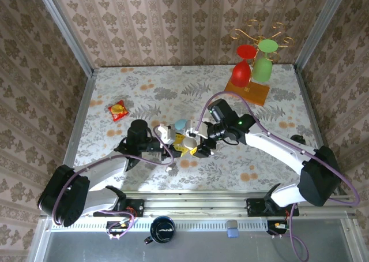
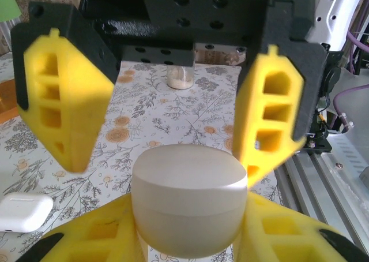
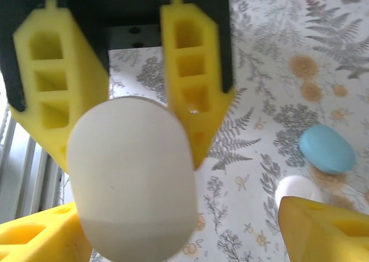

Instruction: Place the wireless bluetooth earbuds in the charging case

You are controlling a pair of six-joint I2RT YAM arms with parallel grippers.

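Floral table — left end effector clamps charging case; right end effector spread.

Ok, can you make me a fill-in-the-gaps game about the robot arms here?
The left gripper is shut on a case that is ___ in colour.
The right gripper has its jaws ___.
The rack holds a red glass and a ___ one.
Missing words: white, open, green.
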